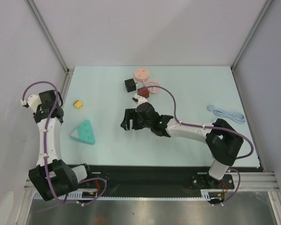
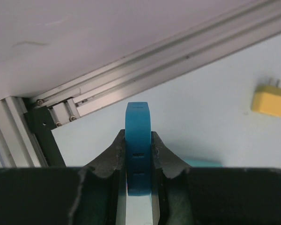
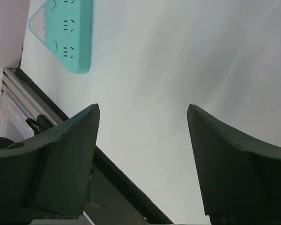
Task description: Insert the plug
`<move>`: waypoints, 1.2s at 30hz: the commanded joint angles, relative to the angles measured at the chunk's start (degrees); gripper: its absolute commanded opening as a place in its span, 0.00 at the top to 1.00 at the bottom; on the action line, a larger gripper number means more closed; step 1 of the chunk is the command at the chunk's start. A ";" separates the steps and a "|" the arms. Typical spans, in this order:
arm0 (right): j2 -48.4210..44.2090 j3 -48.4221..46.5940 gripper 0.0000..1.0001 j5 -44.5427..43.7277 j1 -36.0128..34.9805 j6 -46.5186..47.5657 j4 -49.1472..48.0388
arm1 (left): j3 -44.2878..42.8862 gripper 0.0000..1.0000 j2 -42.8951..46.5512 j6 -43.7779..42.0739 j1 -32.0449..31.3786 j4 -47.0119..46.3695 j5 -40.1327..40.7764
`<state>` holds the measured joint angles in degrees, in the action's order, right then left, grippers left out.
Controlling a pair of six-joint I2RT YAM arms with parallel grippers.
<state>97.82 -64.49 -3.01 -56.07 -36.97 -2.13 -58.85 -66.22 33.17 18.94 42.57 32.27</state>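
While your left jaws clamp a blue piece [image 2: 138, 140] and your right jaws gape empty, the yellow plug [image 1: 78, 104] lies loose near the strip [image 1: 83, 132], so insertion is all ahead.

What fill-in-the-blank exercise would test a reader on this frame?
1. The right gripper is ___, holding nothing.
2. The left gripper is ___ on a blue piece.
3. The yellow plug lies nearer the ___ arm.
4. The teal power strip has a ___ outline.
Missing words: open; shut; left; triangular.
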 commanded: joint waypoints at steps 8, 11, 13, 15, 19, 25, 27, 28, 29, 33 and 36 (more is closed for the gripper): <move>11.69 -7.24 0.24 4.41 -2.64 -1.96 -4.37 | 5.76 1.00 -7.51 7.87 3.91 -3.90 -0.09; 11.43 -6.35 0.23 5.02 -2.37 -1.97 -4.55 | 7.69 1.00 -9.10 9.98 3.82 -3.37 -0.63; 11.08 -6.09 0.24 5.11 -2.37 -1.70 -4.46 | 8.75 1.00 -9.72 10.78 3.82 -3.89 -1.15; 10.20 -5.74 0.24 4.68 -2.46 -1.00 -4.20 | 9.10 1.00 -10.25 10.69 3.48 -4.68 -3.70; 8.18 -4.60 0.23 3.27 -2.29 -0.12 -3.58 | 10.68 1.00 -10.34 10.60 0.49 -8.46 -9.67; 4.22 -0.99 0.24 0.20 -1.50 0.23 -3.58 | 8.15 1.00 -17.17 8.93 -10.31 -12.86 -18.73; 3.35 0.50 0.23 0.02 -1.14 0.32 -3.67 | 6.74 1.00 -18.77 9.19 -15.04 -12.77 -18.39; 2.56 0.94 0.23 -0.16 -0.97 0.41 -3.76 | 5.60 1.00 -19.30 9.28 -16.12 -12.68 -18.21; 2.20 1.55 0.23 -0.59 -0.62 0.41 -3.84 | 4.89 1.00 -19.91 9.11 -16.91 -12.68 -17.95; 0.44 4.45 0.24 -0.86 0.17 0.58 -3.50 | -0.55 1.00 -19.13 0.80 -17.53 -9.88 -12.95; -2.36 6.64 0.24 -0.86 0.53 1.99 -2.53 | -5.21 0.99 -15.89 -11.31 -17.53 -8.99 -12.22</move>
<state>99.79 -59.57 -2.39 -55.96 -36.88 -4.47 -58.33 -86.56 34.54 1.10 33.41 17.47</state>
